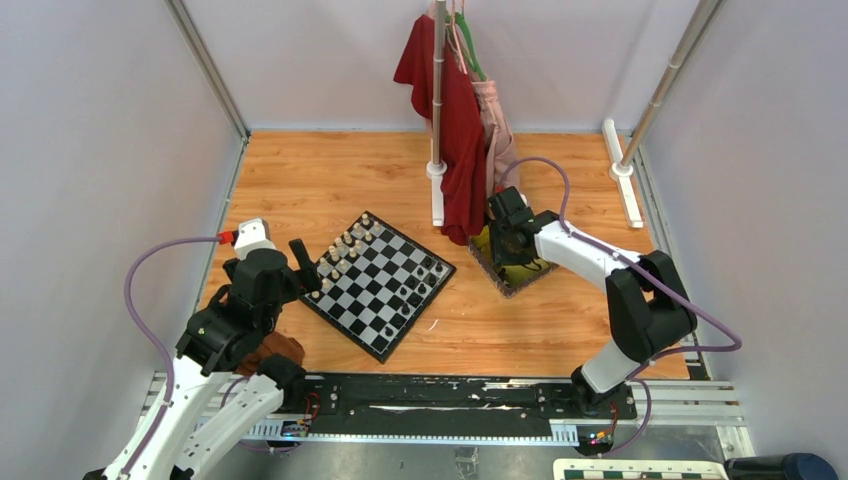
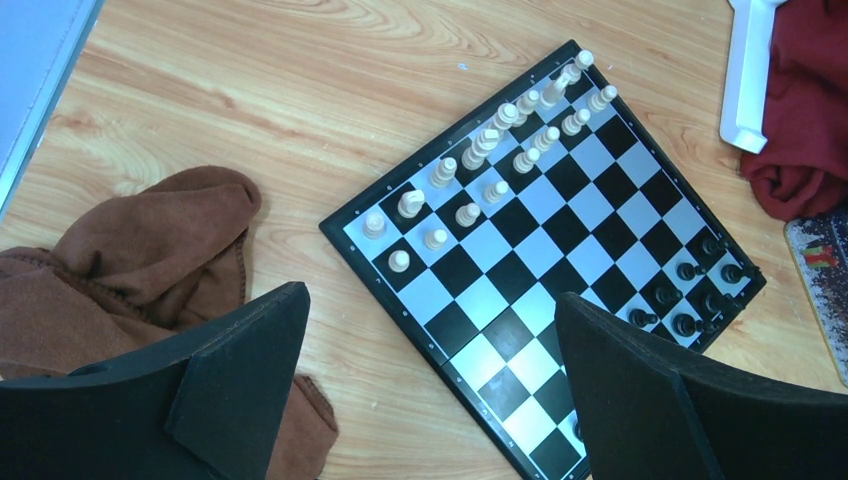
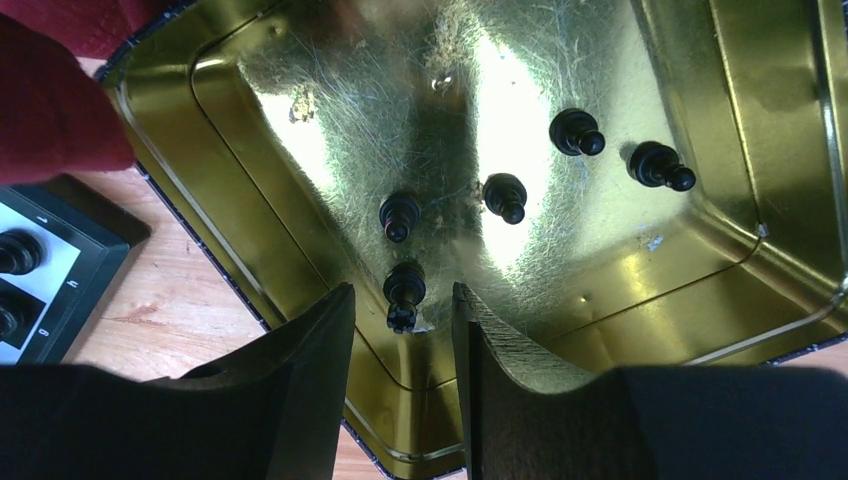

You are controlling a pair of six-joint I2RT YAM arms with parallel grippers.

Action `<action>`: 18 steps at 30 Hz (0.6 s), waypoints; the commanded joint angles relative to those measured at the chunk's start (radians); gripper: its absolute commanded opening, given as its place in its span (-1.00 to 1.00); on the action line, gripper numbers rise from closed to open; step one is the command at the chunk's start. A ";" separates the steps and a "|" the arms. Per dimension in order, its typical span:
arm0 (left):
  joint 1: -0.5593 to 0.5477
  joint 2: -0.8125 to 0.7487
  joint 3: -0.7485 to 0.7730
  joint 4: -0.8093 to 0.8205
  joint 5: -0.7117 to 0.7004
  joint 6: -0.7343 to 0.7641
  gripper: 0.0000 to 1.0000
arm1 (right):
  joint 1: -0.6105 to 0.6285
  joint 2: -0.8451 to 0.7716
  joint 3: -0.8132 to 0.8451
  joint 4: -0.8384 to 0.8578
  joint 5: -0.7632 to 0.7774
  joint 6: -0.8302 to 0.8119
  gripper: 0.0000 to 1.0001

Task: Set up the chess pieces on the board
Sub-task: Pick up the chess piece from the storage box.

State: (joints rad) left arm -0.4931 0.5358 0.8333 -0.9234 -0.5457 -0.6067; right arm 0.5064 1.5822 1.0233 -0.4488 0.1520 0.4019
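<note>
The board (image 1: 380, 285) lies angled on the wooden table and also shows in the left wrist view (image 2: 560, 230). Cream pieces (image 2: 490, 150) stand in two rows along its far-left side (image 1: 345, 245). A few black pieces (image 2: 690, 290) stand near the opposite edge. My left gripper (image 2: 430, 300) is open and empty above the board's near-left edge (image 1: 285, 285). My right gripper (image 3: 402, 290) hangs over the gold tray (image 3: 720, 120), its jaws narrowly open on either side of a standing black piece (image 3: 403, 285) without touching it. Several more black pieces (image 3: 505, 197) stand in the tray.
A brown cloth (image 2: 140, 250) lies left of the board, under my left arm (image 1: 270, 350). A red garment (image 1: 450, 120) hangs on a rack whose white foot (image 1: 436, 170) stands behind the board, close to the tray (image 1: 525, 275). Another white foot (image 1: 625, 185) stands at the right.
</note>
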 commanded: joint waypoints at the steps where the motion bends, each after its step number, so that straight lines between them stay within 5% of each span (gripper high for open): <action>1: 0.007 0.006 -0.014 -0.006 -0.002 -0.012 1.00 | -0.017 0.020 -0.027 0.003 -0.017 0.016 -0.12; 12: 0.007 0.004 -0.014 -0.006 0.000 -0.014 1.00 | -0.019 0.037 -0.052 0.018 -0.023 0.016 -0.22; 18: 0.007 0.004 -0.014 -0.006 0.003 -0.015 1.00 | -0.022 0.035 -0.055 0.022 -0.019 0.011 -0.55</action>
State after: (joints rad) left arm -0.4931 0.5365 0.8291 -0.9234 -0.5442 -0.6136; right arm 0.5026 1.6096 0.9829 -0.4255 0.1303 0.4049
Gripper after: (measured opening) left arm 0.997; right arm 0.266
